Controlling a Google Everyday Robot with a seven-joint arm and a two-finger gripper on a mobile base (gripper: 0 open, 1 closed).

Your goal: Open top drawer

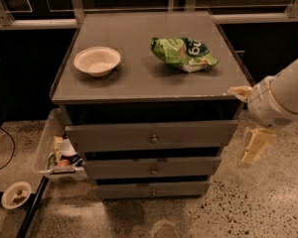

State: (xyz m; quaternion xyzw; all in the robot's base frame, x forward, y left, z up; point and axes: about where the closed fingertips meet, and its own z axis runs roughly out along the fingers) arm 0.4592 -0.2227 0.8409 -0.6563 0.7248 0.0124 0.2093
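Standing in front of the grey cabinet [139, 78], I see it backed against the dark wall and railing, so the only way its drawers can travel is out toward me, over the speckled floor [248, 207]. That stretch of floor in front is open, with room for a drawer to slide out.

The robot's pale arm [283, 95] comes in from the right, level with the cabinet's front right corner and just off its edge. The top drawer [109, 135] sits directly under the cabinet's top slab, the widest and tallest front of the three. It looks shut or very nearly so (a dark band shows above it, though I judge that to be shadow under the overhang). The middle drawer [119, 167] and bottom drawer [124, 188] step narrower beneath it.

A clear plastic bin [43, 150] of odds and ends leans against the cabinet's left side, clear of the drawer's path. On top, a green snack bag [184, 52] lies right of centre and a white bowl [97, 61] left, both well back from the front edge, so a pull should not disturb them.

The gripper [256, 145] hangs beside the right end of the top drawer, apart from it and holding nothing; it is fully open. The knob [154, 139], at the drawer's centre, lies well to its left, so I judge the reach to be sideways first.
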